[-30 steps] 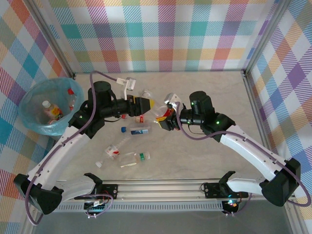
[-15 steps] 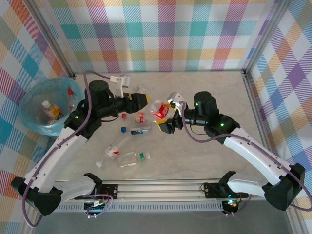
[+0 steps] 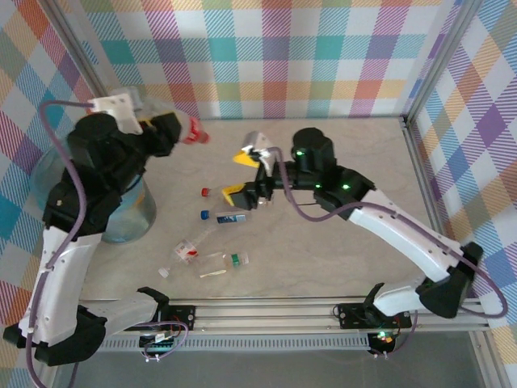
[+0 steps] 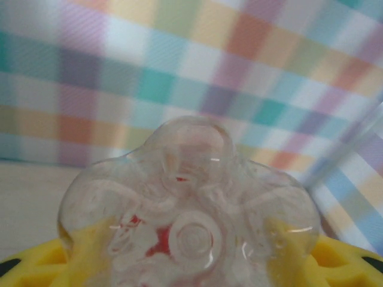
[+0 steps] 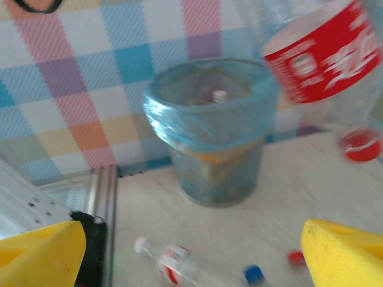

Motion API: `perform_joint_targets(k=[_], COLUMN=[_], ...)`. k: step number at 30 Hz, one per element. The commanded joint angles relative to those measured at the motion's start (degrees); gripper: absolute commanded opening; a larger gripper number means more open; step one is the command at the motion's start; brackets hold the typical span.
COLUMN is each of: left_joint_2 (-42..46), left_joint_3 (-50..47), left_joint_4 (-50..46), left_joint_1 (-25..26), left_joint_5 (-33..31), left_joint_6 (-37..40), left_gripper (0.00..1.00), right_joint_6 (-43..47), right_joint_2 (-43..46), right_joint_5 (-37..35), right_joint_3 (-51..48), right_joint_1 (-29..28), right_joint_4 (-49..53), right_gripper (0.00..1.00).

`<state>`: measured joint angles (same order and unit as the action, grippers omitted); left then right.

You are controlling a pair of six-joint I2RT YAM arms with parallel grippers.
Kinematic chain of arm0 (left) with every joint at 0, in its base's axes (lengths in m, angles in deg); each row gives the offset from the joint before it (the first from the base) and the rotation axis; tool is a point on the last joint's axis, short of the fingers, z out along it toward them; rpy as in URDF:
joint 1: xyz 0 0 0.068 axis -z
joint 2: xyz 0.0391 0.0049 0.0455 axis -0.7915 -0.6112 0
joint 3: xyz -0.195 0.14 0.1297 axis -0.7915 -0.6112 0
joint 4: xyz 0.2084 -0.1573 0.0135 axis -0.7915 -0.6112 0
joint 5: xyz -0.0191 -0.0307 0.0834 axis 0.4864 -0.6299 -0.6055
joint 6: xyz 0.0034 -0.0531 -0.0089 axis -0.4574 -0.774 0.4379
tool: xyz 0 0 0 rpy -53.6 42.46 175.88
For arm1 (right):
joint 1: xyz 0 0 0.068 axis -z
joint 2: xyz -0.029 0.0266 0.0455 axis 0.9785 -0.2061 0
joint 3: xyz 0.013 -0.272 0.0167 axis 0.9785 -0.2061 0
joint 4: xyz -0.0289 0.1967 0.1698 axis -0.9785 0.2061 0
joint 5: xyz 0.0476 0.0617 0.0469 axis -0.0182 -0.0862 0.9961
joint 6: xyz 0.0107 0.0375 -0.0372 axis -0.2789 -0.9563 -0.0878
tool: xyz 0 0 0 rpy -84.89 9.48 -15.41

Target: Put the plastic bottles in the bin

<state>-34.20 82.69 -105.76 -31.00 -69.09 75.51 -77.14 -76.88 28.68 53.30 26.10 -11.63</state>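
the left gripper [image 3: 171, 131] is raised high and clenched on a clear bottle with a red label [image 3: 191, 129]. in the left wrist view the bottle's lobed base sits between the yellow fingers [image 4: 36, 269], with the checked wall ahead. the bin [image 3: 133, 217] stands below this gripper's arm, back toward its base, and the arm covers much of the rim.

seen from the right wrist, the held bottle hangs cap lowest, higher than the teal-lined rim and off to one side of it.

the right gripper [image 3: 238, 175] is released, its jaws spread wide with nothing between them. bare tabletop lies straight ahead of it up to the bin's wall, and the metal frame rail [image 5: 105, 197] marks the table edge beside the bin.

just under its fingertips lie a white-capped bottle [image 5: 173, 263], a blue cap [image 5: 254, 274] and a red cap [image 5: 295, 258]. a green-capped bottle [image 3: 226, 260] lies farther back, toward the arm bases. the table behind the right gripper is open to the far wall.
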Motion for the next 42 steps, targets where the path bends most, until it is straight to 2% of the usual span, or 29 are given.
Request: perform_joint_targets(k=[1,6,12,20,25,33,38,42], left_joint_2=[-2.2,-5.6,-6.0,-8.1,-8.9,-11.7,-12.3,-14.4], left_joint_3=[4.1,8.4,8.3,4.2,-5.0,-16.9,-24.3,-25.3], left_joint_4=[-4.6,-6.2,-6.1,-6.0,1.8,11.1,16.4,14.8], left_joint_1=[-7.0,-19.0,-26.7,-36.2,-42.8,-48.5,-48.9,-48.9], left_joint_5=[-7.6,-8.8,-11.5,-6.1,-1.5,3.8,7.1,8.4], left_joint_6=[4.7,5.5,6.9,5.5,5.4,5.9,4.8,3.8], left_gripper=[0.48,0.48,0.48,0.48,0.48,0.52,0.53,0.54], right_joint_6=[1.4,-2.2,-6.7,-8.7,-8.0,-8.7,-9.4,-9.0], right_joint_2=[-5.5,-14.4,-24.7,-30.4,-30.7,-32.1,-33.4,-33.9], right_joint_5=[2.8,5.1,7.6,10.4,9.8,9.0,9.1,9.0], right_joint_3=[6.6,16.2,27.7,31.9,31.3,30.8,31.9,32.4], right_joint_1=[-5.1,-10.1,-13.8,-15.2,-15.3,-15.4,-15.9,-16.1], right_joint_4=[0.0,-2.0,1.0,3.3,5.0,6.2,7.0,8.2], right_gripper=[0.92,0.90,0.86,0.83,0.82,0.80,0.80,0.80])
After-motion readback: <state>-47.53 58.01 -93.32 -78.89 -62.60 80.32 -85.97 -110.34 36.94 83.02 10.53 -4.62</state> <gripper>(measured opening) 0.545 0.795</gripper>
